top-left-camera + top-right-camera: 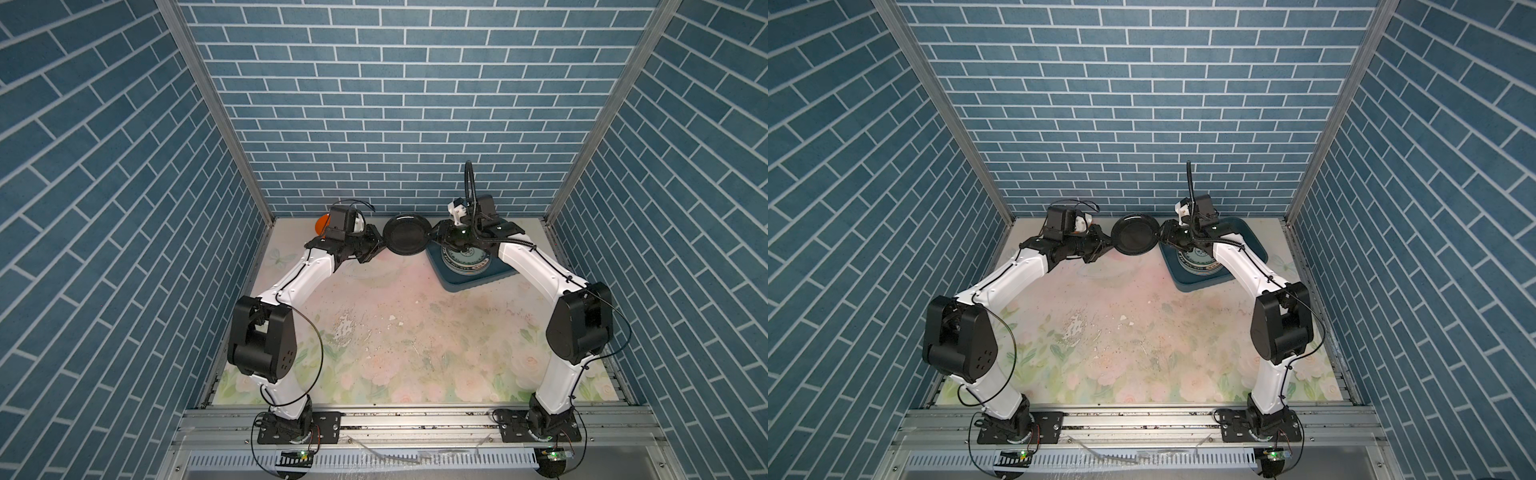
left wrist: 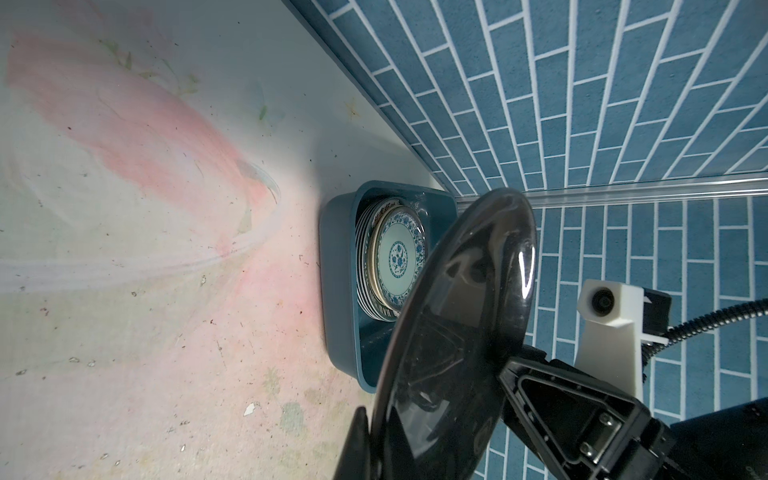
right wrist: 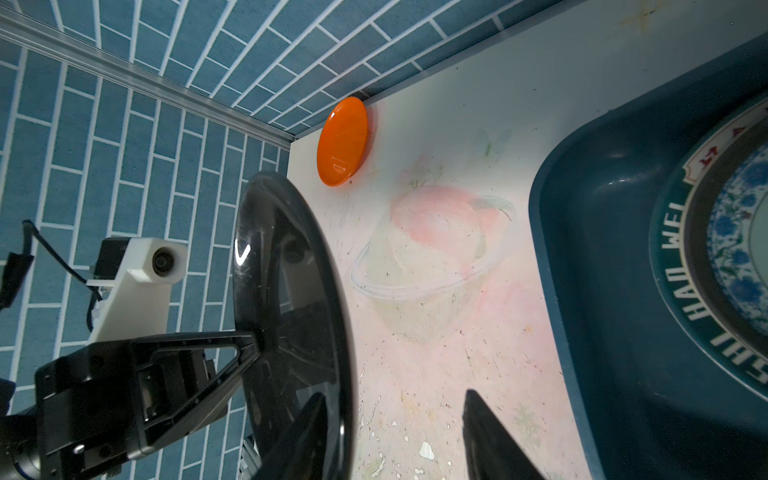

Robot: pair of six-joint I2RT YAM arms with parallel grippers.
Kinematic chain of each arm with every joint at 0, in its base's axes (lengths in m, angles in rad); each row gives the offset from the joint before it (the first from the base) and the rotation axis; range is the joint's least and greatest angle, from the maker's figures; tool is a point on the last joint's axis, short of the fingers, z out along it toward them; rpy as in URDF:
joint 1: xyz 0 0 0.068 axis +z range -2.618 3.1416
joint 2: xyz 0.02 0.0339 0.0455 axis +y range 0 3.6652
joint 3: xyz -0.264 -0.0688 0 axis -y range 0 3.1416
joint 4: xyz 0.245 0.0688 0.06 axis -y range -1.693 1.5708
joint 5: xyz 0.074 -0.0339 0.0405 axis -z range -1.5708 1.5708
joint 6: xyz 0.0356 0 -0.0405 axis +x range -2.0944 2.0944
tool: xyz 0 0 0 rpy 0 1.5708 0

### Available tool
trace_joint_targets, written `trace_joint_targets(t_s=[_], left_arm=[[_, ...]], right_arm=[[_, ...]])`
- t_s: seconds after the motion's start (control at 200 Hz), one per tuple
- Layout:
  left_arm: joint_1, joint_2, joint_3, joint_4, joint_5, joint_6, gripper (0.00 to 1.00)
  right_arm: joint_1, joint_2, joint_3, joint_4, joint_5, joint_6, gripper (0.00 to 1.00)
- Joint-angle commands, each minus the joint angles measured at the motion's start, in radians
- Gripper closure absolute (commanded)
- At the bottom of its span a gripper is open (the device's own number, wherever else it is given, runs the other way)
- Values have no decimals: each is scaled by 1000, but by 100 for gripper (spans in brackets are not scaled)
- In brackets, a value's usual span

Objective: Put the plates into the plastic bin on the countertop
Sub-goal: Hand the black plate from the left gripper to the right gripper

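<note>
In the upper middle of both top views, I am holding the black plate (image 1: 406,233) (image 1: 1136,235) in the air above the counter (image 1: 415,324), tilted, between my two tools.

- Left tool (image 1: 380,245): clamped tight on the plate's left rim and carrying it.
- Right tool (image 1: 432,235): standing partly open, with one finger on each side of the opposite rim. In the right wrist view a clear gap is showing between the plate and the far finger, so I am judging that it is not pinching yet.
- Plastic bin (image 1: 457,286): sitting at the upper right of the counter, just right of the plate. It is holding a stack of plates (image 1: 465,257) with a blue-flowered one on top.
- Orange plate (image 3: 343,141): leaning at the back wall in the upper left corner, not yet binned.

Step in hand, as I am reading it: a handover from left to right.

Notes for doing it well:
- I am aiming to seat the rim deep between the right fingers.
- I am planning to keep the left tool motionless while the right one is closing.
- I am intending to release the left only once the right grip is firm.
- The plate is looking glossy, so a shallow pinch is risking a slip.
</note>
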Motion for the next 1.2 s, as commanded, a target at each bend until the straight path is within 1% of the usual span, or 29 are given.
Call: trace_joint_targets(t_s=[0.0, 0.175, 0.215, 0.295, 0.375, 0.47, 0.545, 0.645, 0.7, 0.75, 0.81, 0.91, 1.06, 1.195], left_arm=[[-5, -32, 24, 12, 14, -2, 95], [-5, -23, 32, 14, 17, -2, 94], [-5, -23, 36, 14, 20, -1, 94], [-5, -22, 39, 16, 20, -2, 93], [-5, -22, 42, 17, 20, 1, 91], [-5, -25, 44, 17, 18, 0, 88], [-5, -27, 42, 19, 17, 0, 83], [-5, -32, 41, 19, 13, 5, 74], [-5, -34, 41, 16, 9, 8, 65], [-4, -38, 41, 14, 5, 16, 59], [-5, -38, 46, 0, -1, 27, 47], [-3, -41, 51, -22, -14, 44, 35], [3, -47, 52, -26, -16, 57, 32], [4, -53, 61, -37, -20, 78, 25]], right_arm=[[9, 15, 31, -13, -10, -8, 59], [12, 15, 28, -15, -14, -8, 80], [12, 15, 28, -17, -14, -9, 81], [13, 16, 27, -15, -12, -8, 87], [13, 16, 28, -15, -11, -8, 91], [13, 18, 31, -19, -8, -8, 95], [13, 20, 35, -20, -6, -8, 99], [13, 25, 44, -32, -2, -8, 100], [13, 26, 46, -39, -2, -8, 100], [13, 26, 46, -40, -2, -8, 100], [11, 23, 44, -47, 1, -10, 100], [10, 17, 39, -57, 20, -13, 100], [-6, 10, 21, -58, 35, -8, 100], [-34, -6, -3, -51, 44, -2, 100]])
